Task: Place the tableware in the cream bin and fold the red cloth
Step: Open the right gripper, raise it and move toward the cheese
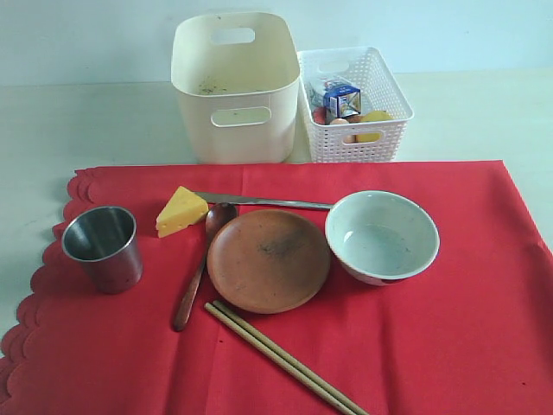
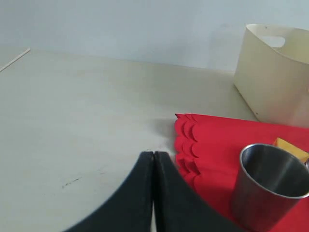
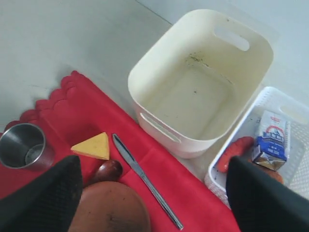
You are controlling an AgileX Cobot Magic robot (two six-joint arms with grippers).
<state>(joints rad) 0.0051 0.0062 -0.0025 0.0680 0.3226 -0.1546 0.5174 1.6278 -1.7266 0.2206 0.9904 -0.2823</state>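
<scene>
**Exterior view**
- table (image 1: 69,121): a pale top carrying the red cloth, with two containers on it behind the cloth.
- red cloth (image 1: 449,328): spread flat and unfolded, with its scalloped edge on the left.
- cream bin (image 1: 233,95): upright on bare table just past the cloth's far edge. The white lattice basket (image 1: 354,143) stands just beside it on the right.
- steel cup (image 1: 104,246): upright near the cloth's scalloped edge.
- brown plate (image 1: 269,260): at mid-cloth. The white bowl (image 1: 382,236) is just beside it on the right, and the wooden spoon (image 1: 194,277) lies along its left rim.
- knife (image 1: 268,202): lies toward the cloth's far edge, running from the cheese wedge (image 1: 181,210) to the bowl.
- chopsticks (image 1: 285,359): a pair slanting to the cloth's near edge, just beside the plate.

**Left wrist view**
- left gripper (image 2: 153,159): its black fingers are pressed together with nothing between them, over bare table.
- red cloth (image 2: 217,140): its scalloped edge lies just beside the fingers.
- steel cup (image 2: 270,186): stands by that scalloped edge, near the closed tips but apart from them.
- cream bin (image 2: 275,77): well apart from the gripper, beyond the cloth's edge.

**Right wrist view**
- right gripper (image 3: 152,162): its fingers are spread wide and grip nothing, raised above the cloth.
- brown plate (image 3: 108,210), wooden spoon (image 3: 106,170), knife (image 3: 145,179): below the gripper, between the two fingers.
- cream bin (image 3: 203,82): ahead of the spread fingers, on the table past the cloth's edge, with dark specks on its floor.
- steel cup (image 3: 23,145): outside one finger, near the scalloped edge.
- milk carton (image 3: 271,140): in the white lattice basket (image 3: 289,111), by the other finger.
</scene>
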